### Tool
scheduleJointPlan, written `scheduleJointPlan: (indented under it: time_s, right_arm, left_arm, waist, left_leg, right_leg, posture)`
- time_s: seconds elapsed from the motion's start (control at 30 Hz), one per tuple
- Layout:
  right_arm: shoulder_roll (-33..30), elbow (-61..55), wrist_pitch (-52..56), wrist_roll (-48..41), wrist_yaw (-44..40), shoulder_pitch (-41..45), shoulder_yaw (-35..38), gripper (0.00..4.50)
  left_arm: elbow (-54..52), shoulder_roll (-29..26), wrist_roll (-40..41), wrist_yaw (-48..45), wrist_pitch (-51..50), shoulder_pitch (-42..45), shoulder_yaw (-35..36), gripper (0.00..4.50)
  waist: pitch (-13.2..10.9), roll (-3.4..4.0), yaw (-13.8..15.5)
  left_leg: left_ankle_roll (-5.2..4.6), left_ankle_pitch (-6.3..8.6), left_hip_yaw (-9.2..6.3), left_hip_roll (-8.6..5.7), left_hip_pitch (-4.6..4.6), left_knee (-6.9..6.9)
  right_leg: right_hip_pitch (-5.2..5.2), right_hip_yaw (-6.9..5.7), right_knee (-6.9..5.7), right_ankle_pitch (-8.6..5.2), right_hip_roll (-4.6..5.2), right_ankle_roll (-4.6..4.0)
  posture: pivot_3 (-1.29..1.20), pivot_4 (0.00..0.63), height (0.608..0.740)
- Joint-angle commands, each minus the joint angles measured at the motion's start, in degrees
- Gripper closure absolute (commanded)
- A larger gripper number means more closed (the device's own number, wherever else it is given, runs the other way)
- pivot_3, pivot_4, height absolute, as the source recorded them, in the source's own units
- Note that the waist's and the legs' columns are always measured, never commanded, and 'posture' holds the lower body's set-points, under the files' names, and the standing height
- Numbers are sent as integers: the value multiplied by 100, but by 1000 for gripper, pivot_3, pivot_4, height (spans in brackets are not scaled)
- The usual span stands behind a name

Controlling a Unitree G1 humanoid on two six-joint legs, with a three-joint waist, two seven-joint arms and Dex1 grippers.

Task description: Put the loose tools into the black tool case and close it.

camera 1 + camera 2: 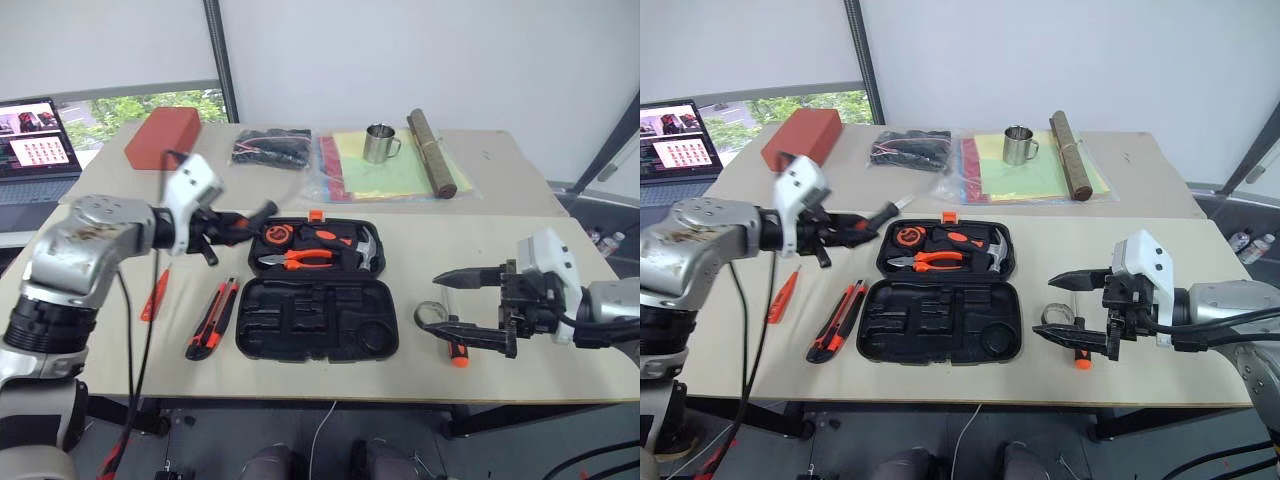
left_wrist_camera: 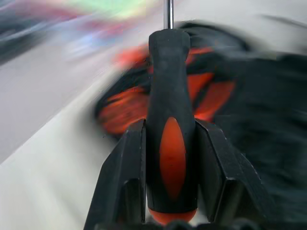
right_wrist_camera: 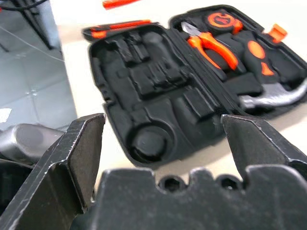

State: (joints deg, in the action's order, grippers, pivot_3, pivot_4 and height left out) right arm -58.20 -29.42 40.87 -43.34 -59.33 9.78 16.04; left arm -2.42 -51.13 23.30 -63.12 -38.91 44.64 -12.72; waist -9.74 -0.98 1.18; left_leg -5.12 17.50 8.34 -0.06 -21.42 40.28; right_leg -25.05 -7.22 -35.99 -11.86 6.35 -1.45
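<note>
Left gripper (image 2: 170, 158): clamping a black-and-orange screwdriver (image 2: 171, 143) by its handle.
Right gripper (image 1: 452, 306): gaping wide, holding nothing.
Right wrist view: showing the black tool case (image 3: 158, 91)'s empty recesses.

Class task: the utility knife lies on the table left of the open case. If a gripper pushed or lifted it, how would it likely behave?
The utility knife has a long, flat-sided body, so it would probably slide, not roll. It looks rigid, so it should not flop when lifted. Gripped near one end, its length might make it tilt.
</note>
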Motion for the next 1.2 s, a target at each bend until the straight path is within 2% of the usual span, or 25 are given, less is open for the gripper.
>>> scheduleJointPlan:
  time_s: [0.03,0.13,0.27,0.5,0.7,0.77,0.8,0.93,1.03,1.2]
  right_arm:
    - [87,-272,-123,53,184,21,-17,0]
    - [175,-401,-61,-5,357,18,-14,0]
    - [208,-568,-22,-69,491,-133,115,0]
    - [212,-666,-65,-140,627,-360,281,0]
    - [251,-609,-89,-165,728,-259,218,0]
    - [266,-605,-82,-188,741,-235,211,0]
    - [271,-604,-77,-200,742,-227,210,0]
    - [297,-625,-82,-220,726,-251,198,0]
    - [319,-626,-105,-213,720,-270,175,0]
    - [347,-559,-133,-168,727,-195,92,0]
  left_arm:
    - [325,113,-752,-757,1034,152,-723,3558]
    - [1058,421,-1421,-861,1603,397,-1203,3558]
    - [1812,679,-1904,-911,2147,657,-1303,3558]
    - [2372,784,-2190,-1324,2888,732,-1229,3558]
    - [2481,889,-2259,-1459,2979,700,-1102,3558]
    - [2481,946,-2246,-1426,2887,735,-1025,2550]
    - [2414,972,-2174,-1458,2755,760,-965,2338]
    - [2086,1053,-1907,-1583,2207,835,-716,671]
    - [1945,1094,-1857,-1605,2012,832,-611,1086]
    - [1871,1269,-1900,-1514,1883,777,-648,2978]
  waist:
    - [0,0,-41]
    - [-1,-2,-45]
    - [-2,-4,-39]
    - [-2,-3,-37]
    - [-2,-3,-33]
    - [-2,-3,-35]
    - [-2,-3,-33]
    - [-2,-4,-17]
    - [-2,-4,-24]
    - [-2,-3,-24]
  left_leg:
    - [0,-1,1,2,0,0]
    - [8,-8,1,8,1,3]
    - [4,-10,-3,14,-9,17]
    - [-20,-3,-24,16,-54,57]
    - [-25,-1,-32,15,-62,67]
    - [-25,-1,-32,15,-62,67]
    - [-26,-1,-32,15,-62,67]
    - [-27,-2,-35,15,-68,76]
    - [-30,-2,-36,15,-68,79]
    - [-30,-2,-36,15,-66,79]
  right_leg:
    - [-1,1,-1,-1,-5,-1]
    - [-1,7,-5,-1,-9,0]
    - [-6,11,-8,-14,1,22]
    - [-18,-11,-11,3,6,1]
    - [-18,-16,-11,5,8,7]
    - [-18,-16,-11,5,7,7]
    - [-18,-16,-11,5,7,7]
    - [-18,-21,-12,6,6,10]
    - [-16,-19,-12,7,6,15]
    - [-15,-19,-13,8,4,15]
  posture:
    - [0,150,736]
    - [0,150,736]
    - [0,150,736]
    - [0,150,736]
    - [0,150,736]
    - [0,150,736]
    - [0,150,736]
    - [0,150,736]
    - [0,150,736]
    - [0,150,736]
